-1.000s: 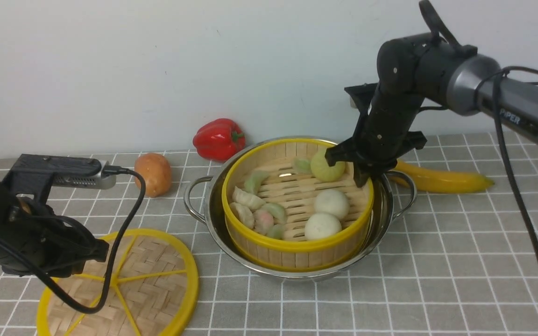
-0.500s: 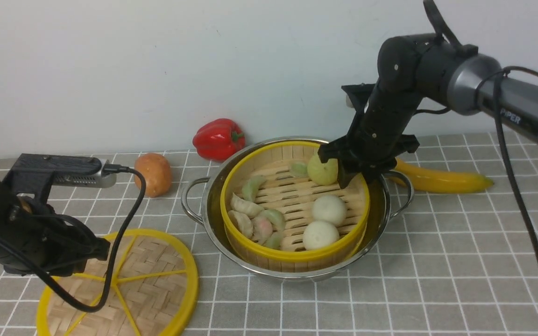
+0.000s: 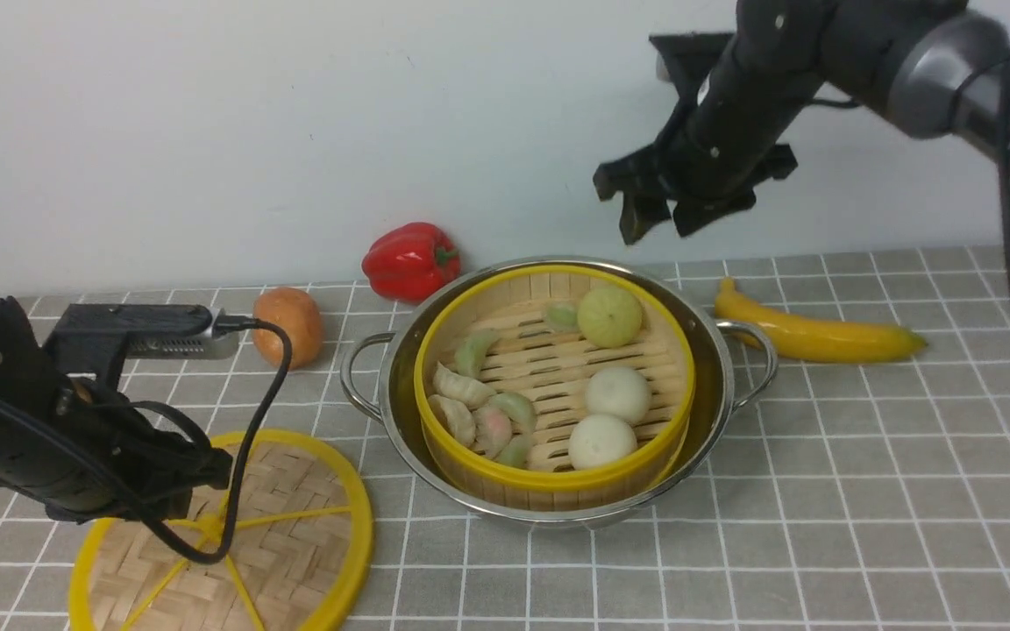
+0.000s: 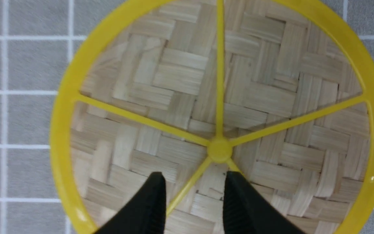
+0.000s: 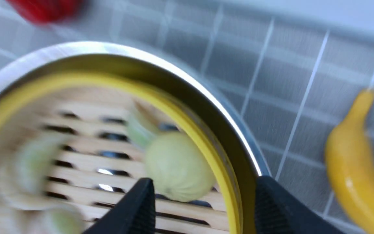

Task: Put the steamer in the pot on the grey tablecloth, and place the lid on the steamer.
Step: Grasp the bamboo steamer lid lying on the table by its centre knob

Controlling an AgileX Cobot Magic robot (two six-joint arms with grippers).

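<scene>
The round bamboo steamer with a yellow rim point(image 3: 549, 479), holding toy dumplings and buns, sits inside the wide shiny steel pot with two loop handles point(image 3: 398, 394), which stands on the grey tablecloth with a thin white grid point(image 3: 821, 456). The flat woven-bamboo lid with yellow spokes point(image 3: 295, 491) lies on the cloth near the pot, on the robot's left. Over it the left gripper point(image 4: 195, 177) holds its jaws apart astride one spoke beside the hub, clasping nothing. The right gripper point(image 3: 658, 226) hangs wide open and empty above the pot's far edge. A red bell pepper point(image 3: 408, 258), a brown potato point(image 3: 290, 326) and a yellow banana point(image 3: 821, 337) lie behind
</scene>
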